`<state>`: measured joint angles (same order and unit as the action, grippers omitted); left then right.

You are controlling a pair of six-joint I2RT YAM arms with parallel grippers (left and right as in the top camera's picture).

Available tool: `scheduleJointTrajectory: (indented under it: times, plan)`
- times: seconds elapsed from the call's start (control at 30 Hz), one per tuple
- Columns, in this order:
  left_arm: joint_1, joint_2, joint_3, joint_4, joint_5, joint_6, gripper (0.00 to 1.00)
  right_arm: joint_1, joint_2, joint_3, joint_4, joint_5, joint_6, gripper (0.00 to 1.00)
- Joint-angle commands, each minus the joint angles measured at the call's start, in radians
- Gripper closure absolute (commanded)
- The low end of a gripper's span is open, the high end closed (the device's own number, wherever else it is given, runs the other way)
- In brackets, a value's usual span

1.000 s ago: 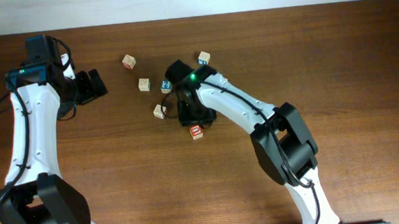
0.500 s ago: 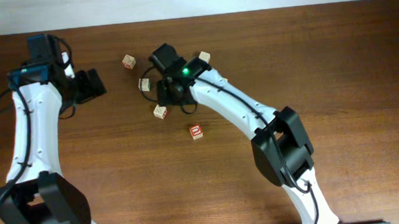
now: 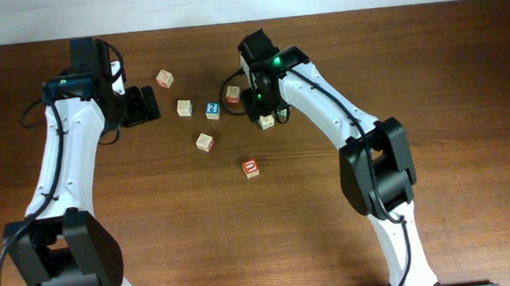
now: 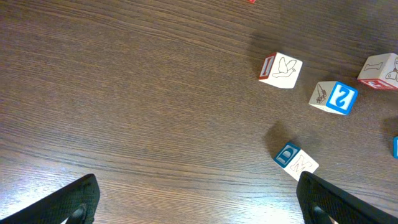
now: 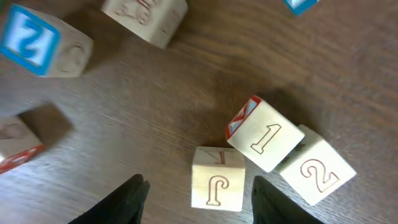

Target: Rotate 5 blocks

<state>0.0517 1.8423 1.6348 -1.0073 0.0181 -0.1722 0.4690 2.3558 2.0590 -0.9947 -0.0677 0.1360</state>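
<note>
Small wooden blocks lie scattered at the table's upper middle. My right gripper (image 3: 261, 107) (image 5: 205, 202) is open, its jaws above a tan block engraved "J" (image 5: 217, 177), not yet around it. Blocks marked "1" (image 5: 264, 137) and "2" (image 5: 317, 171) touch each other just right of it. A red-framed block (image 3: 251, 168) sits alone toward the front, and tan blocks (image 3: 204, 142) (image 3: 184, 107) (image 3: 164, 78) lie to the left. My left gripper (image 3: 143, 105) (image 4: 199, 208) hangs wide open over bare wood, holding nothing.
A blue-faced "2" cube (image 3: 212, 110) (image 4: 334, 98) lies among the blocks. A blue "D" cube (image 4: 296, 160) sits close to my left gripper's right finger (image 4: 348, 202). A bird-engraved block (image 4: 280, 70) lies beyond it. The table's back edge (image 3: 318, 15) runs behind.
The right arm swung from the middle of the cluster up and to the right, uncovering blocks. The left arm moved right, closer to the blocks, still open.
</note>
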Motion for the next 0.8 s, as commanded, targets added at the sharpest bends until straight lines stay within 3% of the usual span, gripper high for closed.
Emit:
scheduleJointTrajectory:
  times: [0.0, 0.17, 0.37, 0.43, 0.57, 0.77]
  plan:
    - [0.003, 0.011, 0.021, -0.003, 0.000, 0.020, 0.01, 0.003, 0.031, 0.019, -0.003, 0.032, 0.030, 0.45]
    - [0.003, 0.011, 0.021, -0.003, 0.000, 0.020, 0.01, 0.003, 0.074, 0.019, -0.024, 0.035, 0.029, 0.45]
    - [0.003, 0.011, 0.021, -0.003, 0.000, 0.020, 0.01, 0.003, 0.076, 0.019, -0.066, 0.051, 0.068, 0.70]
    - [0.003, 0.011, 0.021, -0.003, 0.000, 0.020, 0.01, 0.003, 0.072, 0.038, -0.117, 0.050, 0.122, 0.73]
    - [0.003, 0.011, 0.021, -0.003, 0.000, 0.020, 0.01, 0.003, 0.048, 0.110, -0.301, -0.018, 0.188, 0.74]
    - [0.003, 0.011, 0.021, -0.002, 0.000, 0.020, 0.01, 0.047, 0.047, 0.070, -0.464, -0.113, 0.220, 0.75]
